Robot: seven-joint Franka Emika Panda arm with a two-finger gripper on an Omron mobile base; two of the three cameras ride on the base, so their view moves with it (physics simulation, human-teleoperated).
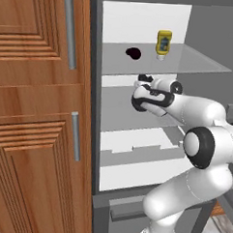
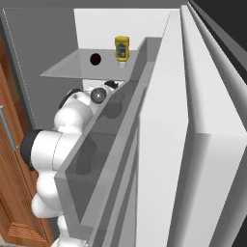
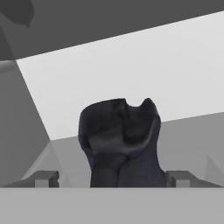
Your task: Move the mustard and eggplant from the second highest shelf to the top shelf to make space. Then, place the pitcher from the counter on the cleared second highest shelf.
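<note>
Simulated kitchen, open fridge (image 1: pixel 142 23) with glass shelves, wooden cabinets (image 1: pixel 36 109), mustard (image 1: pixel 164 42)

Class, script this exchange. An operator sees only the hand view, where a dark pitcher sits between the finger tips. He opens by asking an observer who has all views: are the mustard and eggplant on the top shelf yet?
Observer: Yes. The mustard stands upside down on the top shelf.
Operator: And the eggplant?
Observer: It lies on that shelf too, left of the mustard in the left base view and apart from it.
Operator: What level is my gripper at?
Observer: The hand reaches into the fridge just under the top shelf, over the second highest shelf.
</note>
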